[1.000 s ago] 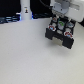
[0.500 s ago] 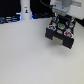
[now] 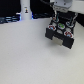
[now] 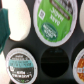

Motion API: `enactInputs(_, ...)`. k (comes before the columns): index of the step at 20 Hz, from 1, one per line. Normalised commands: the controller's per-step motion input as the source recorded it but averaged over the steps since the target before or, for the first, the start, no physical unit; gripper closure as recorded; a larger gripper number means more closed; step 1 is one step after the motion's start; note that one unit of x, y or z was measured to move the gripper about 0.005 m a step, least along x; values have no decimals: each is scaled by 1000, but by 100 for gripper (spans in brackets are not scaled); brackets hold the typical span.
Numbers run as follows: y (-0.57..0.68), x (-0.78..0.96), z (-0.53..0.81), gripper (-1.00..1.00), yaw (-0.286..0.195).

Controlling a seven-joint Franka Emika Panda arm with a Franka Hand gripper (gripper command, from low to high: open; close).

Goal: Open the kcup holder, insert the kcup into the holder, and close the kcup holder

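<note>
Nearest thing in the wrist view is the gripper finger point(image 4: 6, 22), a teal blur along one edge. I only see one finger, so I can't tell how far open the gripper is or whether it has hold of anything.

Just past it sits the kcup point(image 4: 55, 19) with its green lid, seated in a slot of the kcup holder point(image 4: 75, 42), which is open. One empty slot point(image 4: 54, 62) shows as a dark hole right next to it, a teal-labelled pod point(image 4: 19, 64) beside that, and an orange-lidded pod point(image 4: 80, 64) is cut off at the frame edge.

Further off, the exterior view shows the holder point(image 3: 61, 34) sitting on the white counter point(image 3: 25, 57) with the arm right above it.

My guess at the risk: if the pod sits tilted, closing the drawer could jam or pop it out. Pushing off-centre could slide the whole box instead.

The pale handles are hard to make out, and the exterior view is too blurry to confirm the pod's seating.
</note>
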Motion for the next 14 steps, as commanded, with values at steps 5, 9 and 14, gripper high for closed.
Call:
enactInputs(5, -466, 557, 371, -100, 46)
enactInputs(9, -489, 631, 269, -100, 20)
enactInputs(14, -448, 648, 164, -100, 17)
